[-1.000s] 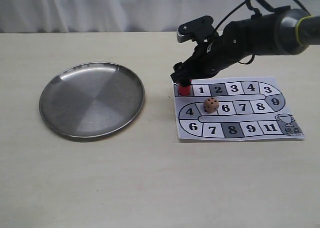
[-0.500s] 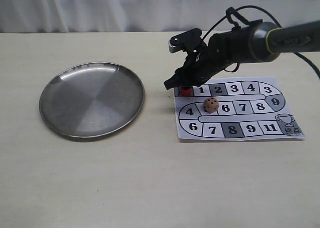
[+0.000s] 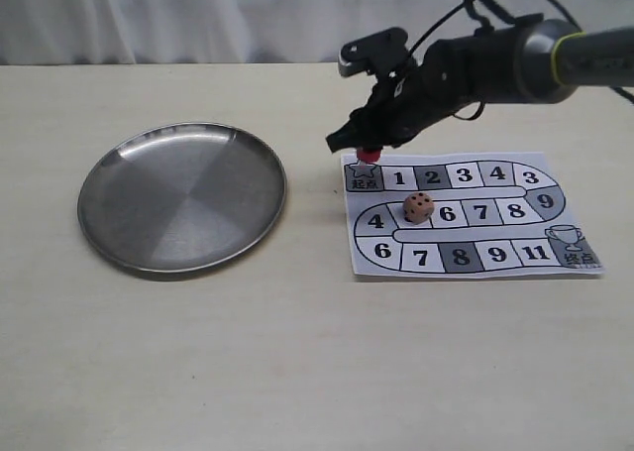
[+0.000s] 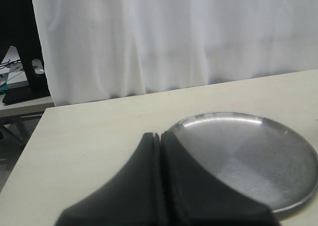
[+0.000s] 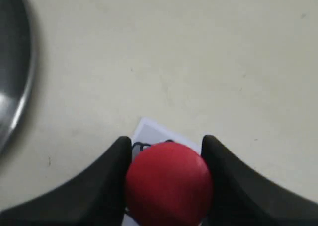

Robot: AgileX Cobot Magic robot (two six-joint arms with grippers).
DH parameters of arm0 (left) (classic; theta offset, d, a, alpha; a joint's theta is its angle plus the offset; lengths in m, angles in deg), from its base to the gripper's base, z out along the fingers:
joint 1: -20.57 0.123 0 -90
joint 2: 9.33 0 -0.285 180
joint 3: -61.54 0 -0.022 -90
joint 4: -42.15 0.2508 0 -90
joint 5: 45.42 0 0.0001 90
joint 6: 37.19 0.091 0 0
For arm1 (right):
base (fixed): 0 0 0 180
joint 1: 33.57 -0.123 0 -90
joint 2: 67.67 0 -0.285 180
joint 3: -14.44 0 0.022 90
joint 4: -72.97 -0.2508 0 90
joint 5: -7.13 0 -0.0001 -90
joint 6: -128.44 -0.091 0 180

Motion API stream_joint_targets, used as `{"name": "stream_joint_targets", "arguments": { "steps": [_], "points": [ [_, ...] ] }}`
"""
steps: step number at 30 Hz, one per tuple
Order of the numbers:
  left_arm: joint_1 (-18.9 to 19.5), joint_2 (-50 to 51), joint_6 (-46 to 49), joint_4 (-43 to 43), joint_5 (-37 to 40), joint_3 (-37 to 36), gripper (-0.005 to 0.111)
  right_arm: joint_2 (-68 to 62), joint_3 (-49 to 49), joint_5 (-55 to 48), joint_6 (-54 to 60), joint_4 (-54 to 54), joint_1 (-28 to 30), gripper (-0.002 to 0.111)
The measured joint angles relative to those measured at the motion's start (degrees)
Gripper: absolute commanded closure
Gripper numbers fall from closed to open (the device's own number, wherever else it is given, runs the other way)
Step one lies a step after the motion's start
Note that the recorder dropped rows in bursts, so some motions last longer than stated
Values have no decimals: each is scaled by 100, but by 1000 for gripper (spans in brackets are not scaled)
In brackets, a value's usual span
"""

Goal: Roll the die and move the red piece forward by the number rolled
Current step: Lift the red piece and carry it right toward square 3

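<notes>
My right gripper [image 3: 368, 146] is shut on the red piece [image 3: 369, 155], holding it just above the star start square of the paper game board [image 3: 495, 263]. In the right wrist view the red piece [image 5: 169, 184] fills the space between both fingers [image 5: 107, 181], with the board's corner showing beneath. The die [image 3: 418, 207], a light-brown cube with black pips, rests on the board between squares 4 and 6. My left gripper [image 4: 160, 136] is shut with nothing in it, held well above the table, away from the round metal plate [image 4: 278, 186].
The round metal plate [image 3: 119, 223] lies on the left of the beige table. A white curtain hangs behind the table. Bare tabletop stretches in front of the plate and board.
The right gripper has closed on the red piece and lifted it off the start square, which now shows its star; the arm rose slightly. The die has not moved.
</notes>
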Motion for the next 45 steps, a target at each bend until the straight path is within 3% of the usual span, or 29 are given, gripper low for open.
{"name": "stream_joint_targets", "arguments": {
  "steps": [6, 18, 33, 45],
  "points": [
    [0, 0, 0, 0, 0, 0, 107, 414, -53, 0, 0, -11, 163, 104],
    [0, 0, 0, 0, 0, 0, 107, -440, -51, -108, 10, 77, 224, 104],
    [0, 0, 0, 0, 0, 0, 107, -454, 99, 9, -15, 28, 362, 104],
    [0, 0, 0, 0, 0, 0, 107, 797, -128, -558, -15, 15, 591, 104]
  ]
}}
